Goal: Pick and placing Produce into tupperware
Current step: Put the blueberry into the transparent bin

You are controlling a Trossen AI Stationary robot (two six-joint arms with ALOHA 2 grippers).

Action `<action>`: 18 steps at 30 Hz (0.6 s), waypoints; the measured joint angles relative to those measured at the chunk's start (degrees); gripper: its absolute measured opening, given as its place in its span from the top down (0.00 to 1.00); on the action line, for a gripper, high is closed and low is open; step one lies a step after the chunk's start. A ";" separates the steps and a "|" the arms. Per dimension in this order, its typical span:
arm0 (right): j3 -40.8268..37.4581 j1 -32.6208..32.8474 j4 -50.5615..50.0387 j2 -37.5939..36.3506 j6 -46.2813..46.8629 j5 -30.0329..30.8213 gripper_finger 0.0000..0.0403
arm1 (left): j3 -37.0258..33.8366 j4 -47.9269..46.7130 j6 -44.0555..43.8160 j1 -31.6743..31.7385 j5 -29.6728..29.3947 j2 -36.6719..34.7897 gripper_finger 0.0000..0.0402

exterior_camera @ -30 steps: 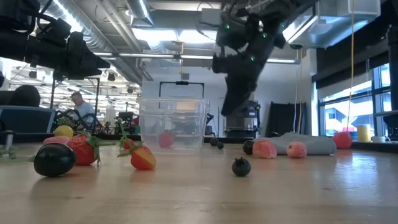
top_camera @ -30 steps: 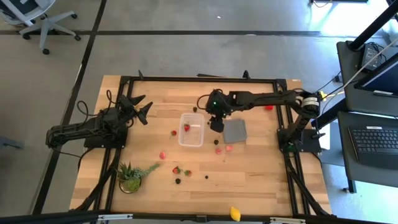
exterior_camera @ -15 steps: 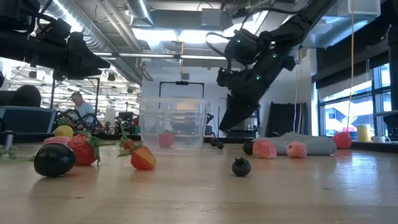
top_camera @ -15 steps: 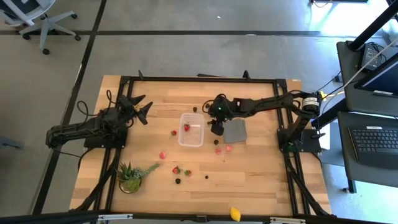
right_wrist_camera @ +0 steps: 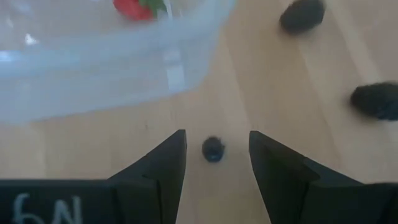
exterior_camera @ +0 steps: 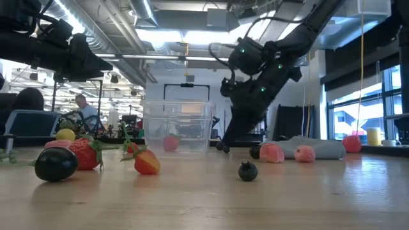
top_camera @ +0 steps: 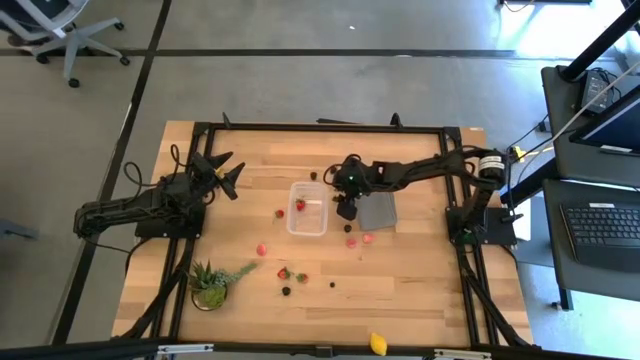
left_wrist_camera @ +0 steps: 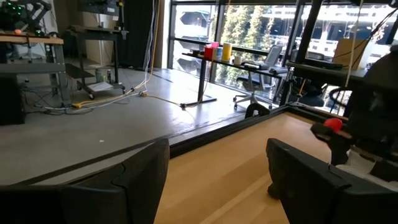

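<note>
The tupperware [top_camera: 307, 208] is a clear tub in the middle of the table, with one red strawberry [right_wrist_camera: 134, 7] inside. My right gripper [top_camera: 347, 211] is low beside the tub's right wall, open and pointing down. A small dark berry [right_wrist_camera: 212, 149] lies on the wood between its fingers, untouched. Two more dark berries [right_wrist_camera: 303, 15] [right_wrist_camera: 376, 99] lie farther off. Pink pieces [top_camera: 367, 238], strawberries [top_camera: 284, 273] and a lemon [top_camera: 378, 343] lie scattered toward the near edge. My left gripper [top_camera: 222, 175] waits open, raised over the table's left part.
A flat grey square [top_camera: 378, 211] lies just right of my right gripper. A green potted plant [top_camera: 210, 285] stands near the left near corner. A black frame [top_camera: 320, 127] runs along the table's edges. Bare wood lies between the tub and my left arm.
My right gripper has come down beside the tub's right wall and moved a little toward the near edge, until its fingertips stand just above the table on either side of the small dark berry. No produce has moved.
</note>
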 joint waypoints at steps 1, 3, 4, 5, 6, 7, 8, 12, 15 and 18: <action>0.00 0.00 0.00 0.38 0.00 0.00 0.56 | -0.01 0.00 0.00 0.00 0.00 0.00 0.35; 0.00 0.00 0.09 1.02 0.00 0.00 0.56 | 0.00 0.00 -0.02 0.00 0.00 0.00 0.35; 0.00 0.00 0.13 1.46 -0.04 0.00 0.56 | -0.01 0.00 -0.02 -0.01 0.00 0.00 0.35; 0.00 0.00 0.21 1.88 -0.07 0.00 0.56 | 0.00 0.00 -0.03 -0.01 0.00 0.00 0.35; 0.00 0.00 0.13 2.10 -0.06 0.00 0.56 | 0.00 0.00 -0.02 0.01 0.00 0.00 0.35; 0.00 0.00 0.28 2.27 -0.02 0.00 0.56 | -0.02 0.00 -0.04 0.01 0.00 0.00 0.35; 0.00 0.00 0.48 2.38 0.03 0.00 0.56 | 0.00 0.00 -0.06 -0.01 0.00 0.00 0.35; 0.04 0.00 0.56 2.93 -0.01 0.16 0.58 | -0.02 0.00 -0.17 -0.01 0.00 0.00 0.35; 0.13 0.00 0.71 3.46 -0.02 0.17 0.62 | 0.00 0.00 -0.17 0.01 0.00 0.00 0.35; 0.22 0.00 0.81 3.82 0.02 0.40 0.68 | 0.00 0.00 -0.12 0.00 -0.01 0.00 0.35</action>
